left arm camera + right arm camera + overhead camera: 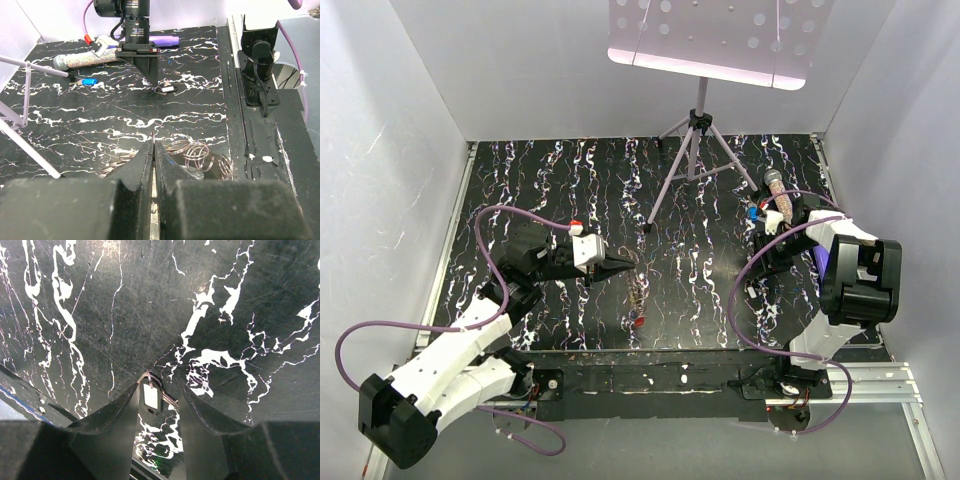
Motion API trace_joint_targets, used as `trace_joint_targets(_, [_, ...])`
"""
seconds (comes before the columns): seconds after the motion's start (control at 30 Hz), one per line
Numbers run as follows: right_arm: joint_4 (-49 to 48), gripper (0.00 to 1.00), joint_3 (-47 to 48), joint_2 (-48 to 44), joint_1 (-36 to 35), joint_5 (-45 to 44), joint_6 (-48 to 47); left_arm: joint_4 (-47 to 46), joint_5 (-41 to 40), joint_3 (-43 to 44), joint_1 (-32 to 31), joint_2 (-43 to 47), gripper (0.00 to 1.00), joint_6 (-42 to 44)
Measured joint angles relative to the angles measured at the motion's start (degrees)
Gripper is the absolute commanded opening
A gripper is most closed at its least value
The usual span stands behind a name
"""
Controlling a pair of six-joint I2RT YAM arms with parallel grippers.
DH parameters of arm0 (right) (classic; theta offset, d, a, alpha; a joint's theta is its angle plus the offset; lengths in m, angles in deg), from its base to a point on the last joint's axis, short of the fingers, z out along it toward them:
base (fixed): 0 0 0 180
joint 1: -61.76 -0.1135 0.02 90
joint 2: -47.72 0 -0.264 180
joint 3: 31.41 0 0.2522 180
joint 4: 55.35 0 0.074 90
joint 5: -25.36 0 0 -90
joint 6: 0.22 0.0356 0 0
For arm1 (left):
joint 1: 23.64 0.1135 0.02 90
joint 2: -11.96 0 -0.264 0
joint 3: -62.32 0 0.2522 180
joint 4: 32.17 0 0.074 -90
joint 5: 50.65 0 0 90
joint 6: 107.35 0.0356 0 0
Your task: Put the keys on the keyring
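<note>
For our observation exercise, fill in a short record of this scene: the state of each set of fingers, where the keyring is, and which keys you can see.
left fingers: nearly shut, apparently pinching the keyring
keyring: coiled loops hanging from the left fingers
right fingers: open, straddling a small key
small key: flat on the table, pale head, not gripped
blue key: lying loose, apart from the keyring
table: black, white-veined

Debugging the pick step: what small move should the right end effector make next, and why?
Probably close the right end effector on the key. It is open, with one finger on each side of the key as it lies on the table, and is not gripping it yet.
</note>
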Motion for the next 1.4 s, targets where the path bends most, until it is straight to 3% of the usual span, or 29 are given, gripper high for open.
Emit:
trace_joint_targets(1.0, [0.1,0.46,0.0,0.3,0.0,1.0,-0.7,1.2,-0.4,0.0,0.0,1.2,0.0,0.9])
trace_joint_targets(1.4, [0.0,0.39,0.0,0.3,-0.5,0.8,0.2,1.3,-0.4,0.0,0.0,1.2,0.0,1.1])
